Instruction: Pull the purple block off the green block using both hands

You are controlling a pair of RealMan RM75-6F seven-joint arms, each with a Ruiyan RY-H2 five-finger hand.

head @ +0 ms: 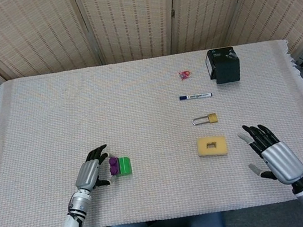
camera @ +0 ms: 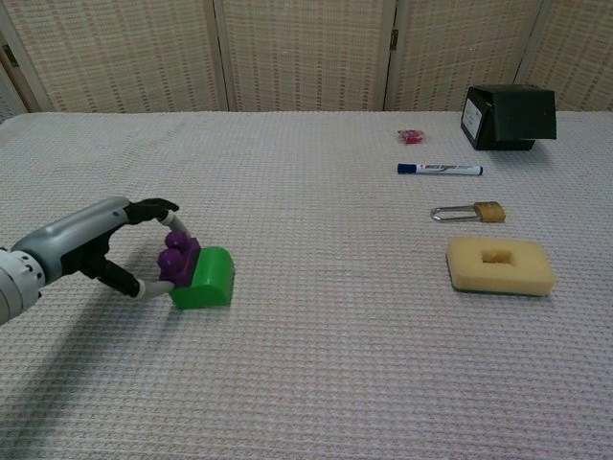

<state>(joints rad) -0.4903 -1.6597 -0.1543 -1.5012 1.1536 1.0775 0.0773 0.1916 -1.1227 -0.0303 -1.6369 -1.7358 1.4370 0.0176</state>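
Two blocks sat stuck together near the front left part of the table (head: 36, 108), on the pale woven cloth. The purple block (camera: 177, 261) was on the left side of the green block (camera: 204, 279), and the pair looked a bit tilted. The left hand (camera: 91, 249) was right beside them, on their left. Its fingers (camera: 175, 222) curved over the top of the purple block, and its thumb reached in low at the bottom left corner of the green block. The hand held the purple block between them.

The right hand (head: 273, 153) was well apart from the blocks, near the front right corner of the table. It showed only in the head view. Its fingers were spread wide and it held nothing.

A yellow sponge (camera: 500, 265) with a hole in the middle lay between the blocks and the right hand, nearer the hand. Just behind the sponge lay a padlock (camera: 468, 212). Behind that lay a blue pen (camera: 440, 170). A small pink thing (camera: 411, 136) lay farther back, too small to tell what it was. A black box (camera: 509, 116) stood near the back right corner of the table
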